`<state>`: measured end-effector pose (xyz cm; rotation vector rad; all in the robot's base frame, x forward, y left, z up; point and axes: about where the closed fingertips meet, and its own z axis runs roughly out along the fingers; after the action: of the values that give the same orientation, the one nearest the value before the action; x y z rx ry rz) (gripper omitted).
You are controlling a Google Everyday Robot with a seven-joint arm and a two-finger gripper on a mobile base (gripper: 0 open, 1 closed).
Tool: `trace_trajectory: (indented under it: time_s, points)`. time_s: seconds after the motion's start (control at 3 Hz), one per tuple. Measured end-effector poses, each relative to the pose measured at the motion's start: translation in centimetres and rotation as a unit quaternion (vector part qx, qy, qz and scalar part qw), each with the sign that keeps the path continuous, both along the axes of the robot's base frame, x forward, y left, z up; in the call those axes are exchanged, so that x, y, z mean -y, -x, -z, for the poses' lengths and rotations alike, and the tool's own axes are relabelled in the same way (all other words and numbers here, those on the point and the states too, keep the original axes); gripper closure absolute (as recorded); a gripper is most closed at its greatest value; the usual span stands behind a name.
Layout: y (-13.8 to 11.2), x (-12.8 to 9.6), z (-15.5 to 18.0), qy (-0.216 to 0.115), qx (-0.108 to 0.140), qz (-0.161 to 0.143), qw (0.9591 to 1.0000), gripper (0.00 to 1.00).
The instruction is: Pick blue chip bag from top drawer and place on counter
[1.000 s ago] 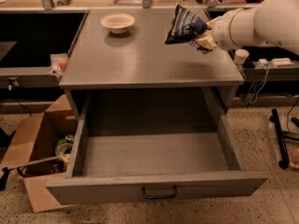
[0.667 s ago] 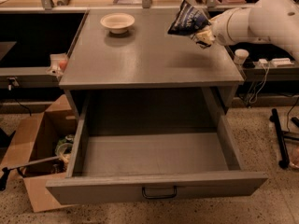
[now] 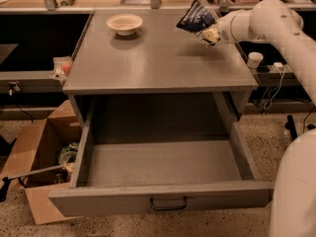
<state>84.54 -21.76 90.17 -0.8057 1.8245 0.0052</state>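
Gripper (image 3: 209, 34) on white arm (image 3: 266, 19), up over the far right corner of worktop (image 3: 158, 63), clamped on the lower right edge of blue chip bag (image 3: 195, 18). Bag sticks up and to the left of the gripper, tilted, in the air, clear of the worktop. Bag hangs from that grip alone. White bowl (image 3: 124, 22) sits on the worktop well to the left of the gripper, at about the same depth. Top drawer (image 3: 163, 195) is pulled out, well below and nearer than the gripper, to its left. Dark pull handle (image 3: 168, 204) is mid front panel. Brown cardboard box (image 3: 39, 152) is on the floor, far down-left of the gripper, just beside the drawer's left wall. Some stuff inside, can't tell what. Small white cylinder (image 3: 255, 59) is just below-right of the gripper, off the worktop's right edge. Robot's white body (image 3: 296, 191) is far below the gripper, at right.
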Motion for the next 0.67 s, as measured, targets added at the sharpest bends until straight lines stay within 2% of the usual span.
trace_trajectory:
  time_s: [0.33, 0.67]
  points:
    - [-0.55, 0.32, -0.63, -0.003, 0.008, 0.003, 1.0, 0.82]
    - [-0.55, 0.31, -0.62, -0.003, 0.008, 0.003, 1.0, 0.58]
